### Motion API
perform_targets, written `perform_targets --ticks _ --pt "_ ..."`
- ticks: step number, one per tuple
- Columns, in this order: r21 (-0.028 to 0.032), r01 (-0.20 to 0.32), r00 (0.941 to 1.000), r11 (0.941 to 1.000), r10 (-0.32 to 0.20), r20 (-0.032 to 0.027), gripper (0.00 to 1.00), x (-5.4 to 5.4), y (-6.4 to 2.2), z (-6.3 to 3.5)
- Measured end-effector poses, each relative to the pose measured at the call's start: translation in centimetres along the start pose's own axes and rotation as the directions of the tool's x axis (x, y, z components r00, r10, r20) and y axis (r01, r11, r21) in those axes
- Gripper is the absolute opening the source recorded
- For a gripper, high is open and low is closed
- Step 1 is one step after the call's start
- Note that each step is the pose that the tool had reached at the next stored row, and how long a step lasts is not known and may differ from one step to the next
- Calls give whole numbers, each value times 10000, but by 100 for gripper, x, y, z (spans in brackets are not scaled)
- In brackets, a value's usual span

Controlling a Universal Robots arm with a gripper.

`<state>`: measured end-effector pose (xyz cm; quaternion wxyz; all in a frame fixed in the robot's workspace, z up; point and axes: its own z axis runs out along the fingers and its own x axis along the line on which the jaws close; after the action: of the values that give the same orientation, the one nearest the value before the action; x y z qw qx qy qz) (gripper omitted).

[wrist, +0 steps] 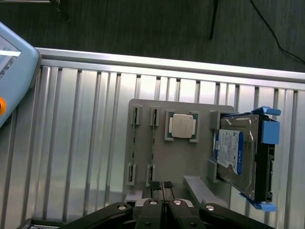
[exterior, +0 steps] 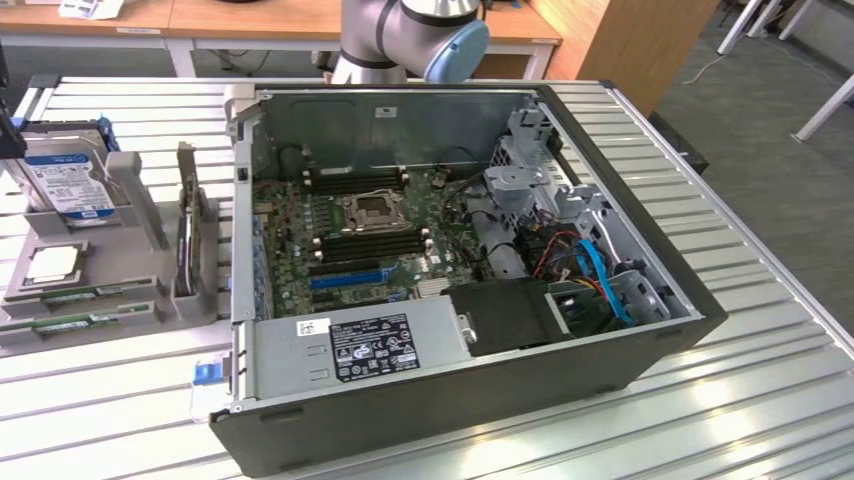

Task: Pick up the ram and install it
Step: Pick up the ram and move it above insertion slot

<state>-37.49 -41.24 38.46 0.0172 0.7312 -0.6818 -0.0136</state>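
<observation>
One ram [wrist: 153, 143] is standing on edge just beyond your clenched pincer [wrist: 161, 186], which is pointing down over the tray [wrist: 190, 162].

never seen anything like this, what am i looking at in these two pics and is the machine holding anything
This is a robot arm beside an open computer case on a slatted metal table. One picture comes from a camera standing off the arm. The other comes from a camera on its wrist, looking down past its gripper. On the exterior view's left sits a grey holder with parts: a hard drive, a processor chip, a dark expansion card and two green ram sticks. The gripper hangs over that holder, shut, with nothing that I can see in it.
</observation>
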Motion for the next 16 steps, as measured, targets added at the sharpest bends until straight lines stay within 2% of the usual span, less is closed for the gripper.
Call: perform_targets --ticks 6,11,16 --pt "-15 0 10000 10000 0 1 10 -3 46 4" --pt "-49 0 10000 10000 0 3 10 -3 51 5" --pt "-49 0 10000 10000 0 6 10 -4 51 5"
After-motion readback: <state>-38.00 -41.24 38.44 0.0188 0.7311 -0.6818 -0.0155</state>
